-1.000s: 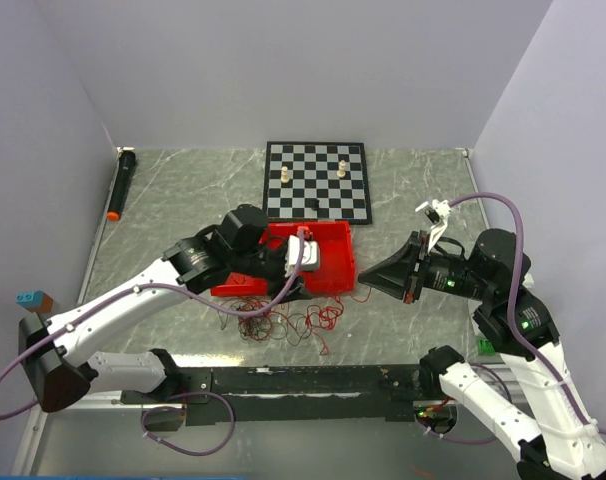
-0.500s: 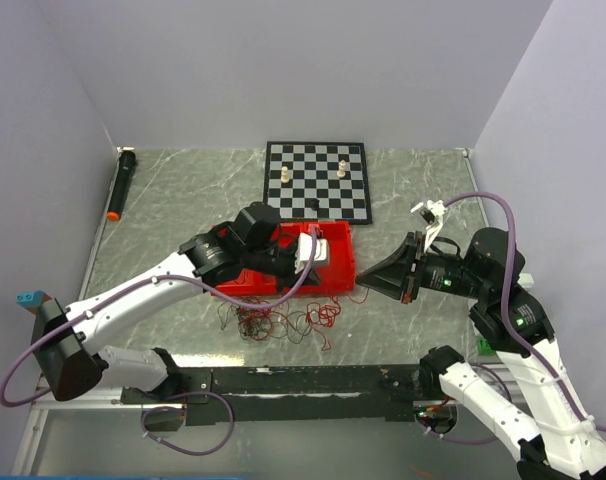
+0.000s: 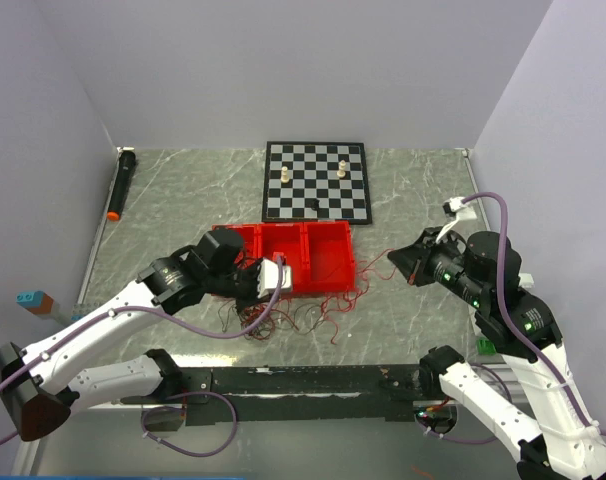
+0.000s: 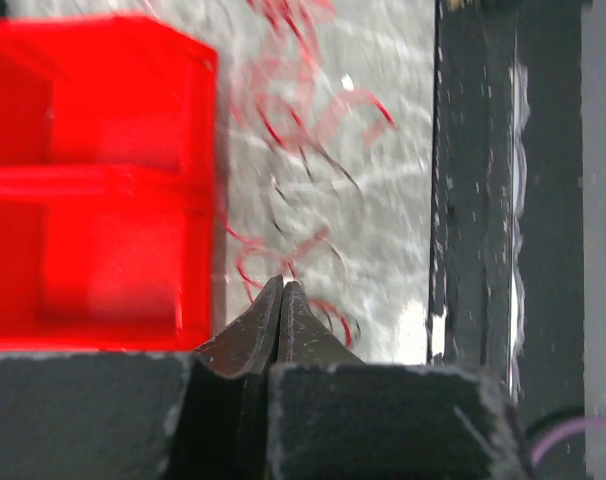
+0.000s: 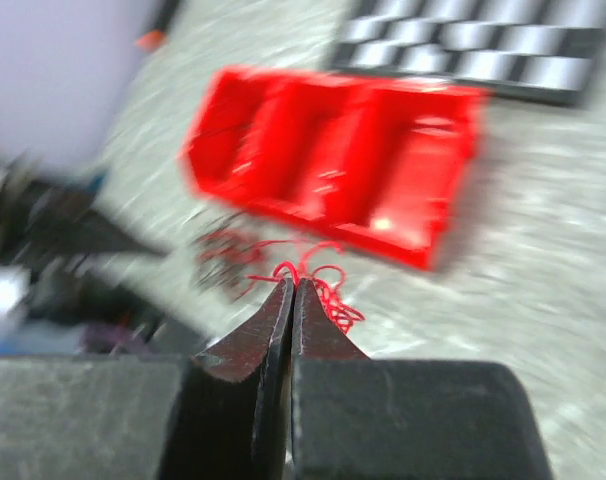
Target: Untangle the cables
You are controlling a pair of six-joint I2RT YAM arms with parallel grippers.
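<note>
Your left gripper (image 4: 282,292) is well above the table (image 3: 183,200), just in front of the red tray (image 3: 331,283). Its fingers are pressed tight together, tip to tip. Red loops of the cables (image 3: 258,322) curl right around those tips in the wrist view. You can't tell from here whether a strand is actually pinched between them.

Your right gripper (image 5: 292,290) is off the tray's right end, clear of the tray itself. Its fingers are also closed to a thin seam. A red strand runs from the pile up to the tips, so it looks like a wire is caught there. That wrist view is badly blurred.

The tray is a long red bin split by dividers into three compartments, lying crosswise mid-table. Each compartment shows plain red floor in the top view, with only a glint of light in the right one. Your left wrist hangs over the near wall around the left divider and hides much of the left compartment.

The cables are outside the tray, on the table. The dark tangle sits densest in front of the tray's near wall, below your left wrist. Red loops are strewn rightward along that wall and past the tray's right corner, toward your right gripper.

Behind the tray is a chessboard (image 3: 303,165) with two pale pieces (image 3: 285,175) standing on it. A black stick with an orange end (image 3: 121,180) lies along the left wall.
</note>
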